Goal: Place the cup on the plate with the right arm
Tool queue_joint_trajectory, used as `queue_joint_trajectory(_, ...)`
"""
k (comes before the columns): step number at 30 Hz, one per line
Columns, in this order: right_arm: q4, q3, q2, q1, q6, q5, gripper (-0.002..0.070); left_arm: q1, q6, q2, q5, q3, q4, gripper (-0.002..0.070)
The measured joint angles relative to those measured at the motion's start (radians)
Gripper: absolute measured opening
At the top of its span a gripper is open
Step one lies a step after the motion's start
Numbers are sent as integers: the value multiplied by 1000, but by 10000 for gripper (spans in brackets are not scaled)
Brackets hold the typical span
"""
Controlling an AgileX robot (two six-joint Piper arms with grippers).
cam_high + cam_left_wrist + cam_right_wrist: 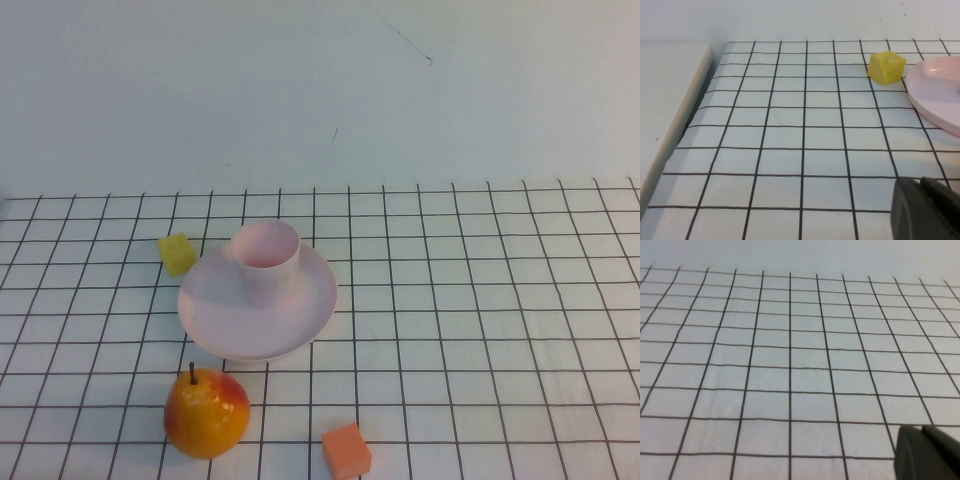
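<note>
The cup point(265, 258) stands upright on the plate point(215, 315). It sits toward the 12 o'clock edge of the plate, not in the middle. The cup is pale pink and its mouth faces up. The plate is round and lies flat on the white cloth with black squares point(480, 300).

A small yellow block point(177, 253) lies just beside the plate, at about 10 o'clock from it. In the left wrist view the yellow block point(886, 67) is near the plate's rim point(935, 95) but not touching it. A yellow and red pear point(206, 411) with a dark stem stands at about 6 o'clock from the plate, close to it. An orange block point(346, 450) lies next to the pear, at about 3 o'clock from it.

No arm shows in the high view. The right gripper point(929, 454) is only a dark shape in the corner of its own view, over bare cloth and away from the cup. It is clenched tight and holds nothing. The left gripper point(924, 210) is a dark shape too, high over the cloth near the plate. Its hand is set shut.
</note>
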Motion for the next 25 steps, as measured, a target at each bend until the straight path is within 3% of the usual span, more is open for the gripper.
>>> queue_joint_trajectory(25, 10, 0, 0, 0, 0, 0, -2, 0, 0, 0, 0, 0, 0, -3)
